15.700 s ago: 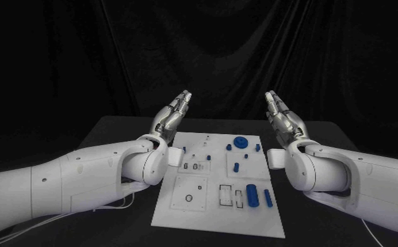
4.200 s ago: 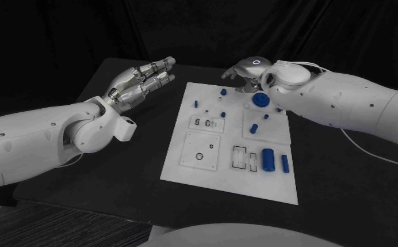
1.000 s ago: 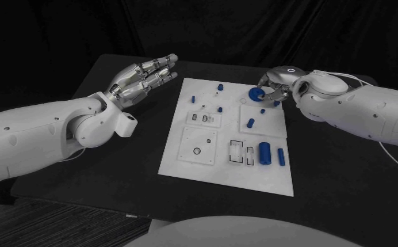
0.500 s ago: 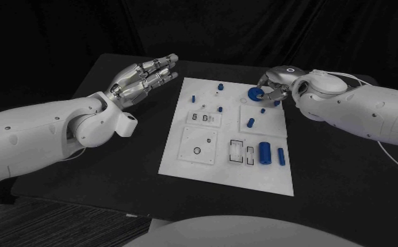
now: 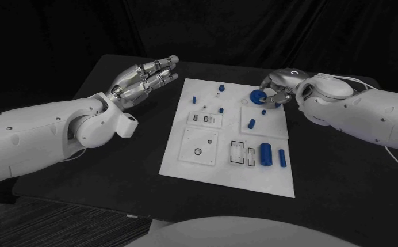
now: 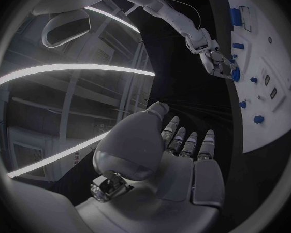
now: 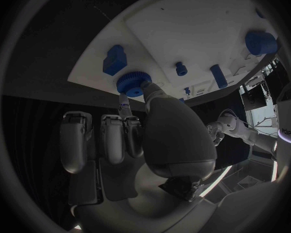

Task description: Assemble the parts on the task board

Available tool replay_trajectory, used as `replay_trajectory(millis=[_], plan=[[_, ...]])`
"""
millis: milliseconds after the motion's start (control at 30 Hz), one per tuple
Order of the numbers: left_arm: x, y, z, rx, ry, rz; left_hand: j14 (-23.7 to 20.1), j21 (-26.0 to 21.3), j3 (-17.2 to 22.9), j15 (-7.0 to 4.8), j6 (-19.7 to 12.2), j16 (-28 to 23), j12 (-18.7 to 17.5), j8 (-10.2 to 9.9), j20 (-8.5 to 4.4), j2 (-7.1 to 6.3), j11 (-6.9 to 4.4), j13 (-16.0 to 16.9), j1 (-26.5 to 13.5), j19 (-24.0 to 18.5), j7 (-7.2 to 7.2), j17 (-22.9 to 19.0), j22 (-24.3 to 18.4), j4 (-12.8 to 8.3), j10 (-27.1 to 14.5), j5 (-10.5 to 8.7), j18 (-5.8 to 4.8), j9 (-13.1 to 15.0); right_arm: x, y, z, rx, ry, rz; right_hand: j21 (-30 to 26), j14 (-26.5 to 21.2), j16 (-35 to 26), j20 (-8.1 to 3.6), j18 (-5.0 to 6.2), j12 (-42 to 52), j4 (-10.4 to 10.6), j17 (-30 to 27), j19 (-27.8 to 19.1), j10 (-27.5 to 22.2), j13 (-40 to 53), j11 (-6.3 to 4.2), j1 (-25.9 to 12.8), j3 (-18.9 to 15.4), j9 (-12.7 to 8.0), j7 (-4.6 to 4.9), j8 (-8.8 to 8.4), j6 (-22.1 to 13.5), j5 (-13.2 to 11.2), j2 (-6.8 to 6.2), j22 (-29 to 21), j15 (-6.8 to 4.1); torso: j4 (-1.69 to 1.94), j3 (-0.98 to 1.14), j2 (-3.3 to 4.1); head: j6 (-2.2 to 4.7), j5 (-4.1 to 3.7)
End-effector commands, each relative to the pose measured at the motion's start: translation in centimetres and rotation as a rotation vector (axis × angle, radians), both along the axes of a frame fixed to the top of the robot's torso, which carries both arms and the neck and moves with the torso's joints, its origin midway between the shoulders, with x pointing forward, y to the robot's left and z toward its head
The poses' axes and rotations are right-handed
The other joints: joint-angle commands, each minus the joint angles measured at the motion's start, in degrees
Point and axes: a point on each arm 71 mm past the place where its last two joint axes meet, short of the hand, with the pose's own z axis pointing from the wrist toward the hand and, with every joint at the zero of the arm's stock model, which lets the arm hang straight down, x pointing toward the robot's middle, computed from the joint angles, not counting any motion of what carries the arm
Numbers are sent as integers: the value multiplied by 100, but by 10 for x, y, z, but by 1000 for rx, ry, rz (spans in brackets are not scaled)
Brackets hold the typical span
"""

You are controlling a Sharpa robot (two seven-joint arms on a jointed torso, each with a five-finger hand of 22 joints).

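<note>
The white task board (image 5: 217,166) lies in the middle of the black table. At its far right corner my right hand (image 5: 279,93) pinches a round blue knurled wheel (image 5: 259,95) between thumb and a finger, close above the board. In the right wrist view the thumb presses on the wheel (image 7: 134,82) at the board's edge (image 7: 184,26), beside a small blue block (image 7: 114,60). My left hand (image 5: 146,79) hovers open, fingers stretched out, off the board's far left corner. The left wrist view shows its palm (image 6: 184,163), with the right hand (image 6: 215,62) and the wheel (image 6: 235,75) beyond it.
A thick blue cylinder (image 5: 266,153) and a slimmer blue bar (image 5: 281,157) lie at the board's right side. A blue peg (image 5: 251,123) and small blue studs (image 5: 193,98) stand further back. Rectangular slots (image 5: 236,150) and a round hole (image 5: 197,151) mark the near half.
In the last second my right hand has shifted a little to the right and nearer with the wheel in its pinch. The left hand has stayed put.
</note>
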Motion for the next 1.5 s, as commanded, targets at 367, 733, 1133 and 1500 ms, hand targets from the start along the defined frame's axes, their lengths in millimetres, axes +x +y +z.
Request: replay_trajectory(millis=[367, 733, 1133, 1500], plan=[[0, -1, 0, -6, 2, -10, -2, -9, 226, 39, -13, 22, 35, 43, 8, 23, 29, 59, 30, 23, 19, -24, 0, -73, -21, 63, 92, 85, -10, 26, 25, 70, -72, 55, 64, 664, 115, -26, -74, 95, -77, 1563, 376, 617, 1521, -10, -6, 111, 443, -28, 375, 399, 124, 233, 1374, -11, -4, -5, -7, -7, -4], [0, -2, -1, -1, 10, -15, -2, -9, 226, 39, -13, 22, 35, 43, 8, 23, 29, 59, 30, 23, 19, -24, 0, -73, -21, 63, 92, 85, -9, 52, 26, 74, -63, 103, 60, 664, 115, -24, -73, 95, -67, 1563, 374, 617, 1521, -1, -22, 110, 458, -17, 378, 386, 120, 244, 1371, -5, 1, -1, -5, -16, -22], [2, -4, -3, 2, 19, -23, -1, -9, 238, 38, -21, 24, 39, 41, 8, 19, 31, 59, 33, 23, 14, -23, 0, -81, -20, 62, 93, 84, -1, 88, 24, 95, -40, 153, 59, 664, 115, -17, -72, 95, -80, 1563, 374, 617, 1521, 17, -5, 126, 479, 0, 388, 379, 122, 267, 1371, 8, 8, -1, 0, -15, -39], [1, -6, -3, 4, 23, -27, 1, -8, 244, 38, -8, 27, 53, 43, 8, 18, 31, 61, 34, 24, 13, -22, 0, -83, -18, 62, 93, 85, 9, 108, 21, 69, -13, 167, 59, 664, 115, -11, -73, 95, -88, 1563, 375, 617, 1521, 30, -2, 129, 488, 14, 384, 362, 119, 269, 1372, 18, 10, -1, -2, -22, -50]])
